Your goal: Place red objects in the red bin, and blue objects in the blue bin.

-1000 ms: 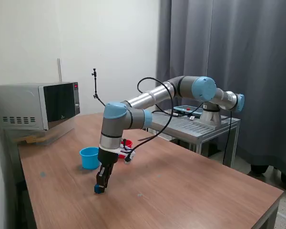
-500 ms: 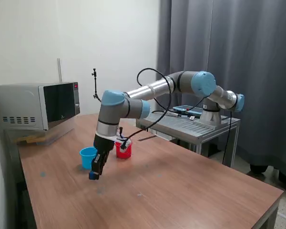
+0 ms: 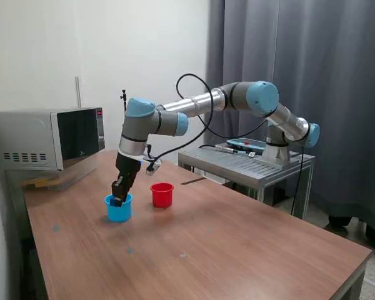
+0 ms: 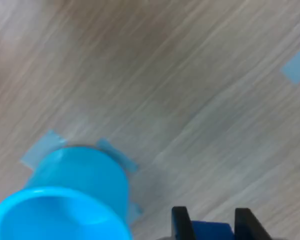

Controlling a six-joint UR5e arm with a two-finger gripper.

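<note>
A: On the wooden table, item one: light blue cup-shaped bin, upright, towards the exterior view's left. Same bin in the wrist view, standing on strips of pale blue tape.

B: Item two?

A: Red cup-shaped bin, upright, just beside the blue bin on the exterior view's right, not touching it.

B: Gripper?

A: Gripper, beside the blue bin, arm angled down from the wrist. In the wrist view the two black fingers stand narrowly apart, clamped on a dark blue cube between them.

B: The cube's position?

A: Held off the table, at the blue bin's rim level in the exterior view; it is not inside the rim.

B: Other entries?

A: Microwave at the table's far left corner. Metal side table behind, carrying the arm's base.
</note>
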